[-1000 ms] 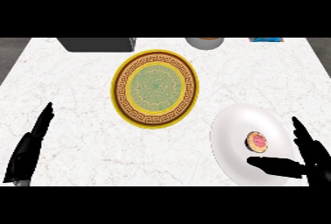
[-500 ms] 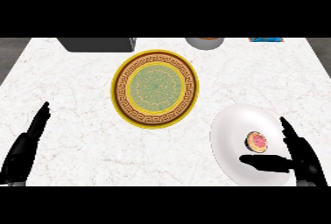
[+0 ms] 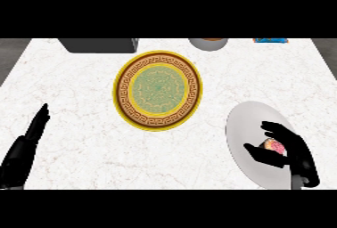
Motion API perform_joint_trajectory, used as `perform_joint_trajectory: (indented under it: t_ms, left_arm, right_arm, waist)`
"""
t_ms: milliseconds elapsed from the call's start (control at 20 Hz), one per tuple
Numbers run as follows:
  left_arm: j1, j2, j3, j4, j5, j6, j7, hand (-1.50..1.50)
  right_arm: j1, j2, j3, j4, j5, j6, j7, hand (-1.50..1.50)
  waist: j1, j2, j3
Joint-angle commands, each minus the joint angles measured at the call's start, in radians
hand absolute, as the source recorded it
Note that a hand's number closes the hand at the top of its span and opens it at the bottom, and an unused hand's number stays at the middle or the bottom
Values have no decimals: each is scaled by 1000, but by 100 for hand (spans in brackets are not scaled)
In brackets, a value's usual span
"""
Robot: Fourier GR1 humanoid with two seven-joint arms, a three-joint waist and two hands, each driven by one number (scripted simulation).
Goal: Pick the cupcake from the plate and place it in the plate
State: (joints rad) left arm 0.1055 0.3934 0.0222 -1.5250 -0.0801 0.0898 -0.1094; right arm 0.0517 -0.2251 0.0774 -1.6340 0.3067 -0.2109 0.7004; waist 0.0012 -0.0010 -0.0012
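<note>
The right hand [image 3: 289, 151] curls its fingers [image 3: 273, 129] and thumb around the cupcake [image 3: 274, 145] on the white plate [image 3: 247, 129] near the desk's [image 3: 79, 102] front right corner. The patterned plate [image 3: 158, 90] sits mid-desk toward the back edge. The left hand [image 3: 26, 142] rests, fingers straight and together, at the front left edge.

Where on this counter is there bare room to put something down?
The widest free patch lies between the left hand and the patterned plate. Another strip runs below that plate, left of the white plate. It is crowded where the right hand curls round the cupcake.
</note>
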Motion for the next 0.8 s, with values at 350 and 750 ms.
perform_joint_trajectory:
  t_ms: [350, 750]
  left_arm:
    - [-18, -42, 46, 63, -47, -39, -40, 0]
    - [-86, -47, 1, 36, -62, -54, -16, 0]
  right_arm:
    - [-156, -70, -48, 149, 57, 96, -105, 150]
    - [-396, -441, 85, 367, 231, 402, -451, 150]
  waist:
    - [10, 3, 1]
    - [89, 26, 4]
